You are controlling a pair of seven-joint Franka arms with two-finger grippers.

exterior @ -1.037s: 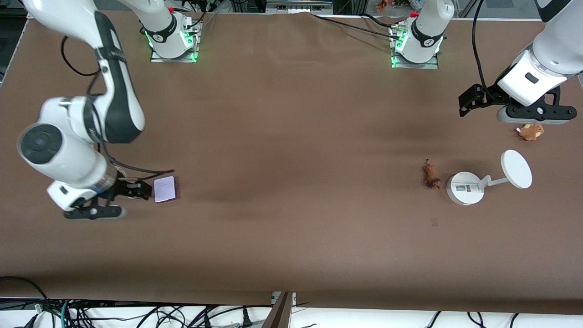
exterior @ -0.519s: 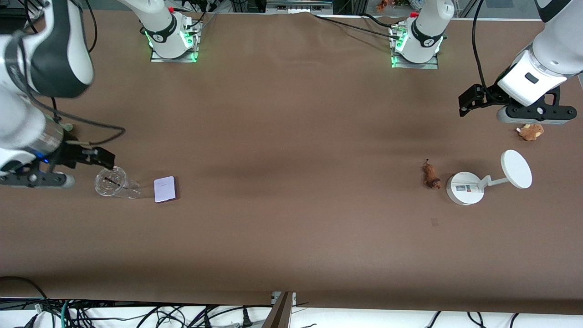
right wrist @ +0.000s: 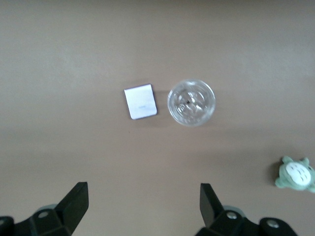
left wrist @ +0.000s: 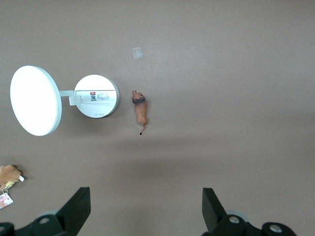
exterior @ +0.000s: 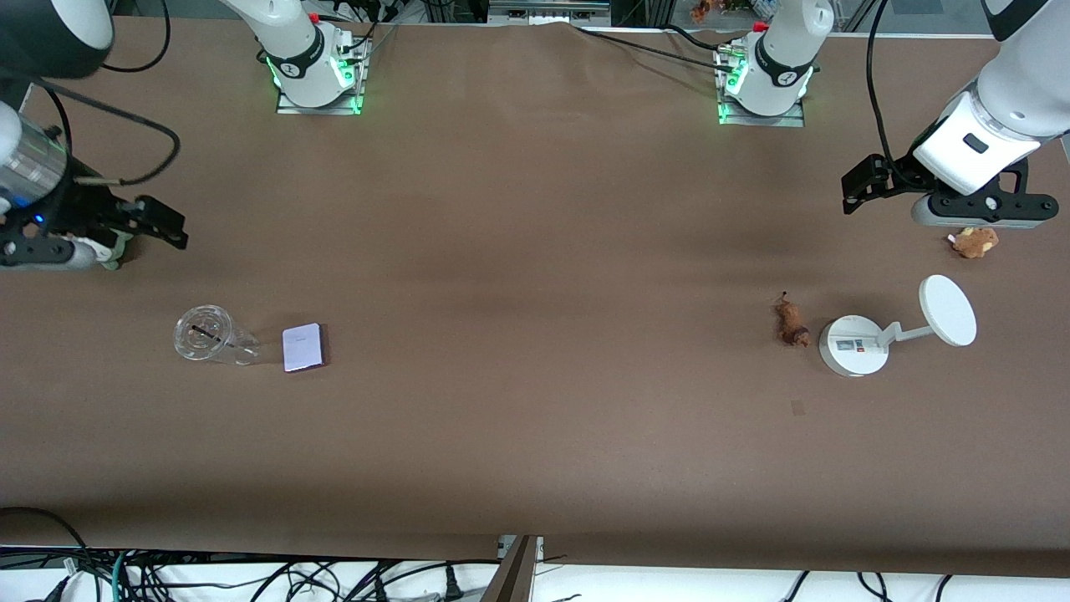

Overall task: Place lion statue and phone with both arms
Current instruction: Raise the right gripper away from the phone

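1. On the table (exterior: pixel 535 418), front view: a wide bare stretch of brown surface separates the two groups of objects, and the strip along the edge nearest the front camera is bare too.
2. Front view, right arm's end: the phone (exterior: pixel 303 347) lies flat, just beside a clear glass cup (exterior: pixel 203 335) that sits closer to that end's edge. The right gripper (exterior: pixel 109 238) hangs over the table, well apart from both; a patch of grey-green shows at its tip.
3. Front view, left arm's end: the lion statue (exterior: pixel 790 323) lies just beside the round base of a white stand (exterior: pixel 854 345), whose disc (exterior: pixel 947 310) reaches toward the table end. A brown plush (exterior: pixel 974 242) lies farther from the front camera, just under the left gripper (exterior: pixel 961 219).
4. Left wrist view: the left gripper (left wrist: pixel 143 209) has its fingers (left wrist: pixel 75 209) spread wide over bare table. The lion statue (left wrist: pixel 141 110), stand (left wrist: pixel 96 96) and plush (left wrist: pixel 9 177) all lie clear of the fingers.
5. Right wrist view: the right gripper (right wrist: pixel 142 209) is also spread wide and holds nothing. The phone (right wrist: pixel 141 101) and cup (right wrist: pixel 191 103) sit close together but apart. A grey-green plush (right wrist: pixel 295 174) lies near the cup; this view shows most of it, which the front view does not.
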